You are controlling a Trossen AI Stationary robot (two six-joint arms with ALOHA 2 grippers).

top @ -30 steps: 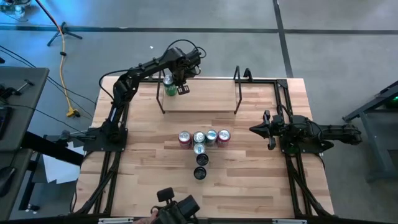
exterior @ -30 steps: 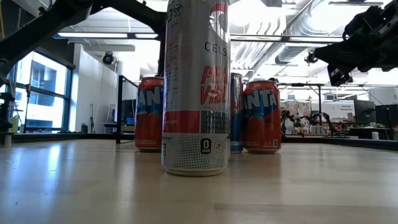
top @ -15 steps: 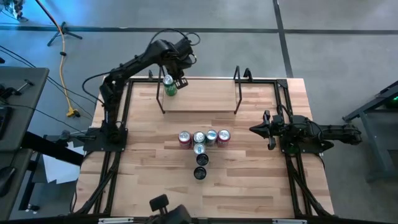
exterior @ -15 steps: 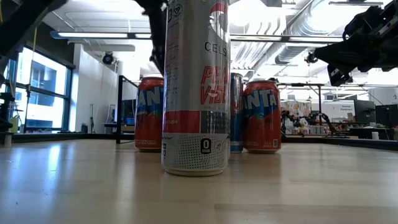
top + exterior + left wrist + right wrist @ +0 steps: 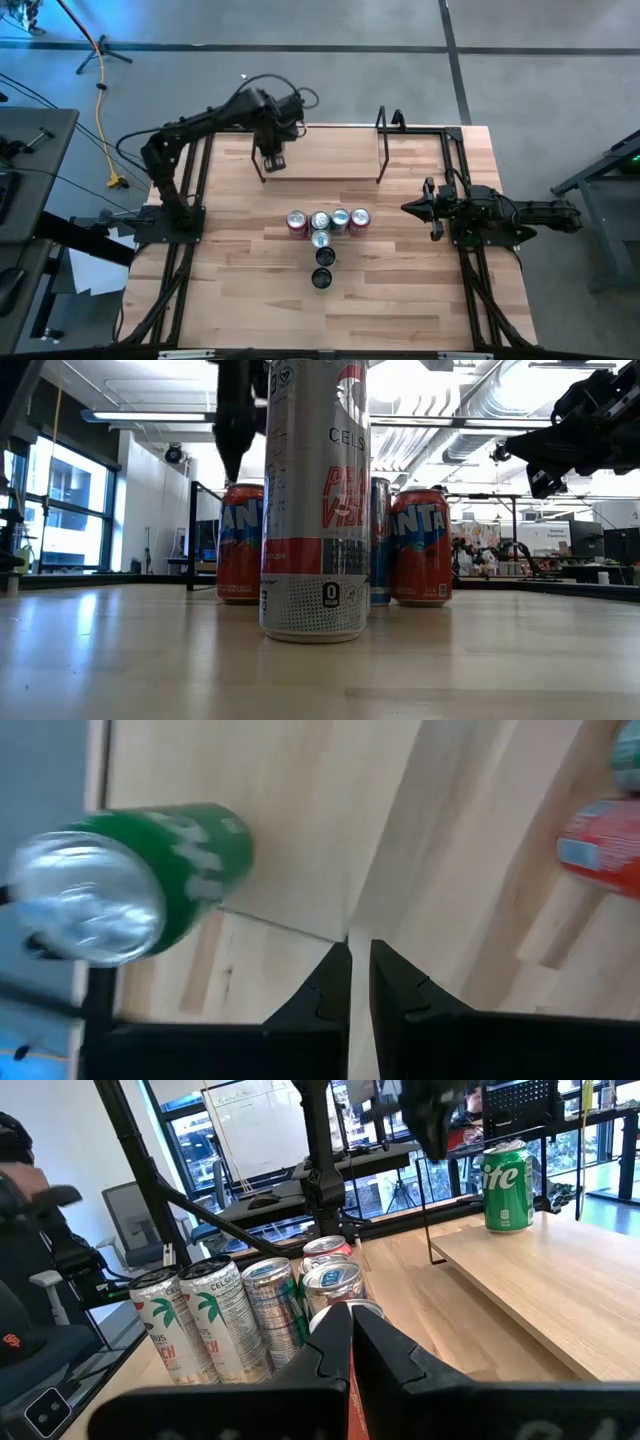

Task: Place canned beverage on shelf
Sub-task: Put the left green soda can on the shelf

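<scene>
Cans still to be shelved stand bunched in the middle of the table point(image 5: 400, 300): a row of four with three more behind it toward the near edge, the tall white can point(image 5: 314, 500) nearest the low camera. One green can point(image 5: 508, 1184) already stands upright on the shelf point(image 5: 330, 160) at its left end, close to the black wire upright; in the high view the left arm hides it, so its exact spot there is hard to fix. The left gripper point(image 5: 272, 160) hangs over that end of the shelf with its fingers pressed together and nothing between them, while the right gripper point(image 5: 432, 209) waits at the table's right edge, likewise closed and empty. A full can should feel fairly heavy and rigid (its thin wall dents under a hard squeeze), and the painted metal is probably slick. The best hold is likely across the mid-body, taking an outer can of the row first, since neighbours touching leave little finger room.
</scene>
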